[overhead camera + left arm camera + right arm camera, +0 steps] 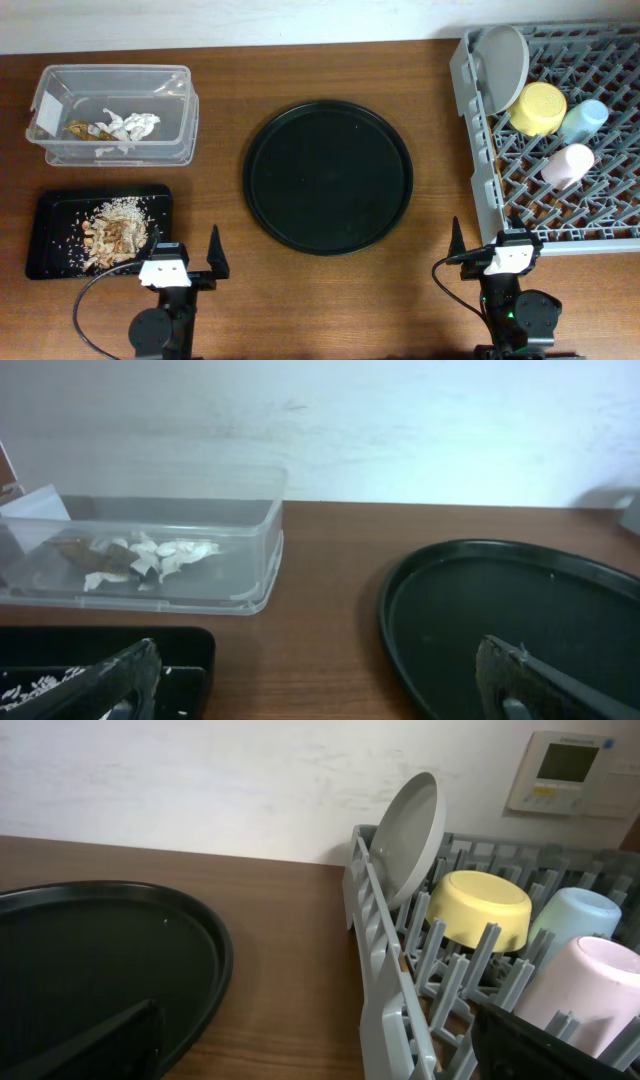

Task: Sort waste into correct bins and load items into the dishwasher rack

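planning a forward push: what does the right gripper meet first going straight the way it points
Most likely the dishwasher rack: its side wall stands just ahead of the right gripper, between its open fingers; depth is unclear.

Soft, even light is falling from above in the overhead view, keeping the brown surface (pixel 220 60) bright and casting only faint, short shadows around the round black tray (pixel 328 178). A dull sheen is running along that tray's rim. Left of the tray, the clear tub (pixel 112 113) is catching small pale glints on its walls. Beyond the tray, the wall (pixel 250 18) is washing out to near white. Both wrist views are looking dimmer and grainier, with a cool grey cast. Nearer than the tray, the left gripper's fingers (pixel 110 680) and the right gripper's fingers (pixel 100 1045) are blurring into dark shapes, and right of the tray the rack (pixel 385 970) is showing soft near edges.
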`<state>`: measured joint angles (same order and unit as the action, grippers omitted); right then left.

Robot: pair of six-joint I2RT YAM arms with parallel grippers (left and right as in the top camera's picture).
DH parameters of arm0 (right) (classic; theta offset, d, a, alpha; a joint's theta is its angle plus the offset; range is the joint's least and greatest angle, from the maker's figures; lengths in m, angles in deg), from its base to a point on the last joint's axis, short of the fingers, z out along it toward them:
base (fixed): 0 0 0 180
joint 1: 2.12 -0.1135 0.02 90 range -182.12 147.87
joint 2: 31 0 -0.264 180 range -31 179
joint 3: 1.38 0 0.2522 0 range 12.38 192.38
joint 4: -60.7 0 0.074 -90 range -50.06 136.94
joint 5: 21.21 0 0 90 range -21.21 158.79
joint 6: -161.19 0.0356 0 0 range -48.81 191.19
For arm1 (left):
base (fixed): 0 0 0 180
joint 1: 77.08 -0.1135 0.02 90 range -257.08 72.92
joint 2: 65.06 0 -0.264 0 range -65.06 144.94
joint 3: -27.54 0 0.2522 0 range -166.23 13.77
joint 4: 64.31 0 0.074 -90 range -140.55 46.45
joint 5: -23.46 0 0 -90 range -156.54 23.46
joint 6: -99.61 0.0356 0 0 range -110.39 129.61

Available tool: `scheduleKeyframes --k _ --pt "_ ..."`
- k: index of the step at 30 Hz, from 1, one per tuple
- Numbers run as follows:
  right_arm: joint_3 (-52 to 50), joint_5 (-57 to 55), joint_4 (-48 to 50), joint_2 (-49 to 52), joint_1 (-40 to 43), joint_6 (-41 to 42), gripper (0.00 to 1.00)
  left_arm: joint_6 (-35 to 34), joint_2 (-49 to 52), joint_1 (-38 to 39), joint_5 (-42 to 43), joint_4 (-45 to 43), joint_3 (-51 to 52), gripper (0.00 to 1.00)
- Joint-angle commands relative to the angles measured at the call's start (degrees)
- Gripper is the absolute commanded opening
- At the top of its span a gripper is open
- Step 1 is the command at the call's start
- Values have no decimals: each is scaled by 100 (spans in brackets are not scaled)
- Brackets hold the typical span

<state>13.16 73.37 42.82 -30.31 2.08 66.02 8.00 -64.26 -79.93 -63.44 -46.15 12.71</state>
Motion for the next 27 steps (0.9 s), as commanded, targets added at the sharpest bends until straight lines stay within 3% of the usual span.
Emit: scheduleKeyframes --k 1,5,10,16,27 --pt "-46 -28 -9 -48 33 -39 98 308 -52 129 59 9 55 99" --pt "-46 -28 -9 -48 33 -39 98 796 -52 260 26 17 55 99" --pt "-46 -28 -9 -48 33 -39 98 809 -52 264 -90 35 55 99" --pt "-46 -26 -9 -48 33 -39 98 -273 -52 254 -92 35 55 99" --pt "-46 -28 -9 -48 33 -39 98 -315 -52 81 -92 35 55 99"
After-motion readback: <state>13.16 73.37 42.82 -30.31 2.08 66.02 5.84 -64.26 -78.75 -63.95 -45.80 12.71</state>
